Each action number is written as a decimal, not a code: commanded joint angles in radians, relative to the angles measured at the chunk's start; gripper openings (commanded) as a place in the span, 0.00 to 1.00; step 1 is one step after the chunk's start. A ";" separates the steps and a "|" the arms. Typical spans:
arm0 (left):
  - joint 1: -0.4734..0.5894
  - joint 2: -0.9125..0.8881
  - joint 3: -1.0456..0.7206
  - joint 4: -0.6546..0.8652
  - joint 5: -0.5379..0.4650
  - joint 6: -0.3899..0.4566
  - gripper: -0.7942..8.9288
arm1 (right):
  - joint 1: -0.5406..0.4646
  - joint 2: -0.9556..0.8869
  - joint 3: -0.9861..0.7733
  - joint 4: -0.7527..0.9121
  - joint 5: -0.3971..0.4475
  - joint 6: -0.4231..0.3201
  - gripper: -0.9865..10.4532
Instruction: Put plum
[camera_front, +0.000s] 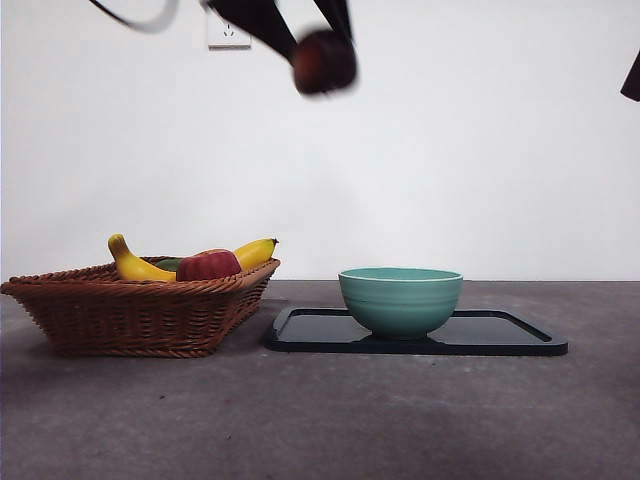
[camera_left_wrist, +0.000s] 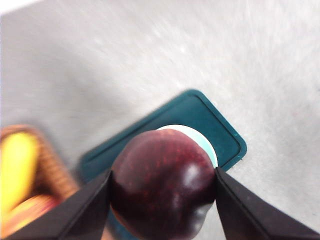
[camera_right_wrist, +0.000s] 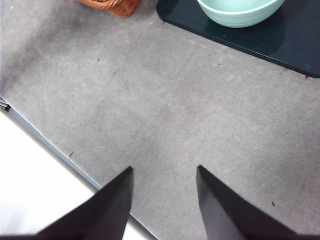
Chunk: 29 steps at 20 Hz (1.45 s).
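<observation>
High above the table (camera_front: 330, 420), the left gripper (camera_left_wrist: 162, 187) pinches the glossy plum (camera_left_wrist: 162, 187) between its fingers (camera_left_wrist: 82, 210); released here, well above the bowl (camera_front: 400, 300), it could bounce out, while the right gripper (camera_right_wrist: 165, 172) waits with fingers spread.

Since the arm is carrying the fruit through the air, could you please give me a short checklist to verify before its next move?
1. Dark purple glossy plum clamped between the left gripper jaws: ok.
2. Plum carried high, clear of the woven wicker basket: ok.
3. Pale green ceramic bowl upright on the dark rectangular tray: ok.
4. Bowl empty: cannot tell.
5. Plum directly above the bowl: not ok, it hangs toward the basket side.
6. Right gripper open, out of the path: ok.
</observation>
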 joint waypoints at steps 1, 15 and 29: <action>0.031 -0.084 0.032 -0.055 -0.003 0.011 0.34 | 0.005 0.002 0.005 0.006 0.000 -0.002 0.26; 0.201 -0.533 -0.582 0.106 -0.002 0.023 0.34 | 0.005 0.002 0.005 0.007 0.000 -0.001 0.26; 0.352 -0.346 -1.002 0.578 -0.001 0.079 0.34 | 0.005 0.002 0.005 0.008 0.000 -0.001 0.26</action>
